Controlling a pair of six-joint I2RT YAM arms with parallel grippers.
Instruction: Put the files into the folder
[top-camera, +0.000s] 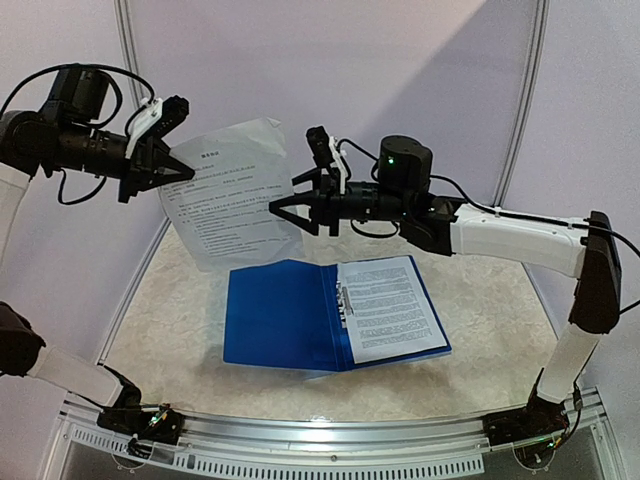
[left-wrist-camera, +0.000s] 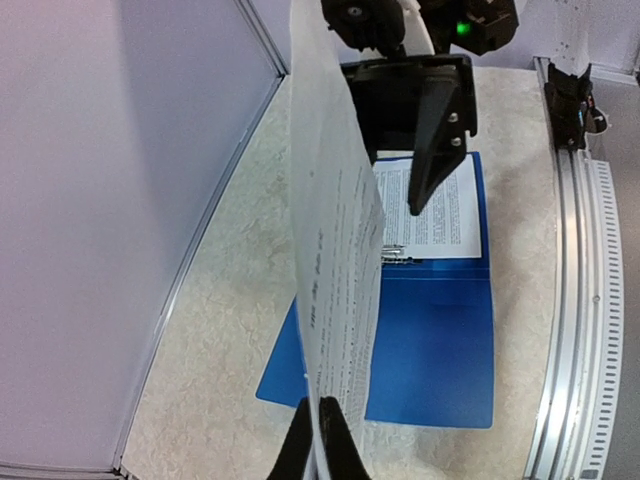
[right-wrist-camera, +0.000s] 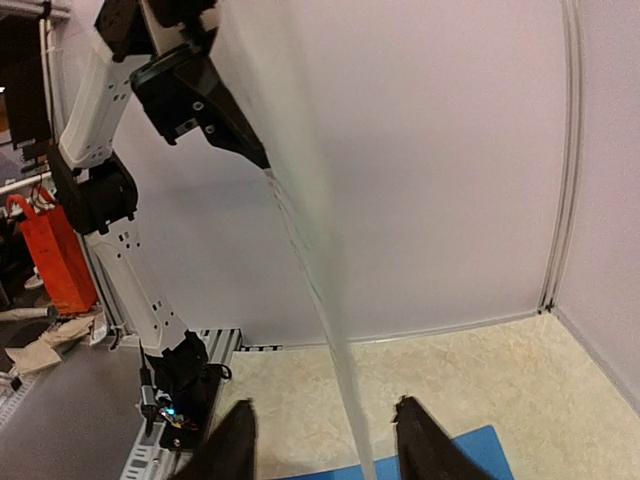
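Observation:
The blue folder (top-camera: 280, 315) lies open on the table, and one printed sheet (top-camera: 392, 306) rests on its right half beside the metal clip (top-camera: 346, 298). My left gripper (top-camera: 183, 168) is shut on the left edge of a second printed sheet (top-camera: 235, 190) and holds it upright in the air above and behind the folder. In the left wrist view this sheet (left-wrist-camera: 335, 230) runs edge-on out of the closed fingers (left-wrist-camera: 300, 445). My right gripper (top-camera: 290, 212) is open. Its fingers (right-wrist-camera: 235, 445) straddle the sheet's right edge (right-wrist-camera: 345, 370) without touching it.
Pale partition walls (top-camera: 420, 70) enclose the table at the back and sides. An aluminium rail (top-camera: 330, 440) with the arm bases runs along the near edge. The folder (left-wrist-camera: 440, 340) lies directly beneath the held sheet. Orange clutter (right-wrist-camera: 55, 260) sits outside the cell.

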